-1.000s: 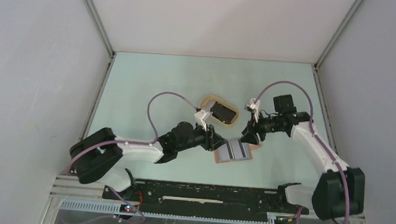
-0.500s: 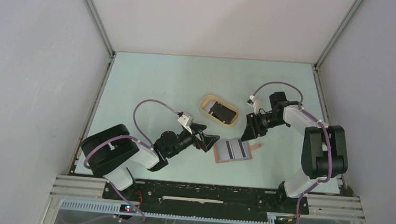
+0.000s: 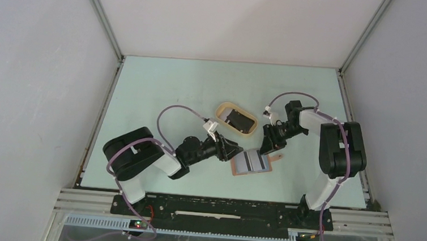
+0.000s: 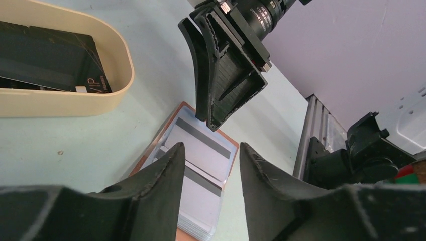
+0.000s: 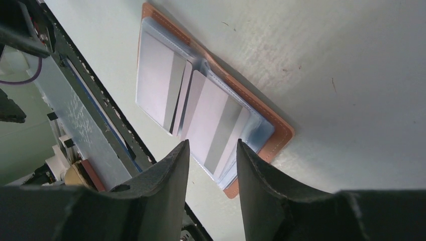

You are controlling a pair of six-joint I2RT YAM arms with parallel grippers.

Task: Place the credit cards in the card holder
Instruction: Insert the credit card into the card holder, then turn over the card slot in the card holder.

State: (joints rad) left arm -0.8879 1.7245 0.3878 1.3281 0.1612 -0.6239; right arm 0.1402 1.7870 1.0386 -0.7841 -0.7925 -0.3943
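Observation:
The card holder lies open and flat on the table, reddish-brown outside with light blue pockets. Whitish credit cards with grey stripes sit in both halves. They also show in the right wrist view and the left wrist view. My left gripper is open and empty at the holder's left edge. My right gripper is open and empty just above its upper right edge, near the snap tab. More black cards lie in the beige tray.
The oval beige tray stands just behind the card holder, between the two arms; its rim shows in the left wrist view. The black rail of the arm bases runs along the near edge. Grey walls enclose the table.
The left gripper drew back to the left, then came forward again to the holder's left edge. The right arm folded back and its gripper came down to the holder's right edge.

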